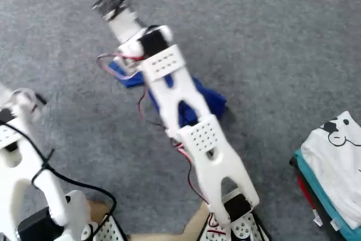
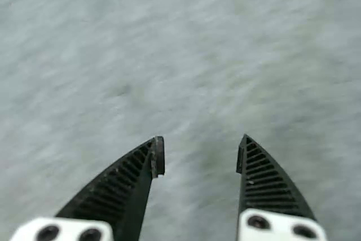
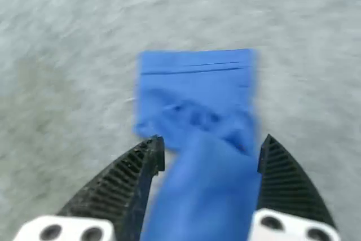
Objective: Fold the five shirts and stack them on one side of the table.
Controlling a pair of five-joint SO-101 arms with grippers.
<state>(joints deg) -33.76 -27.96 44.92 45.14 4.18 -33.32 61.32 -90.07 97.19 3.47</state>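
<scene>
High view shows folded shirts (image 1: 335,156) at the bench (image 1: 271,55) edge; right wrist view shows the blue shirt (image 3: 194,94), long axis in line with the wide-open right gripper (image 3: 212,139).

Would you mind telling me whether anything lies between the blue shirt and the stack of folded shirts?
Nothing visible does. Only bare grey table separates the blue shirt from the stack of folded shirts at the table's edge.
</scene>
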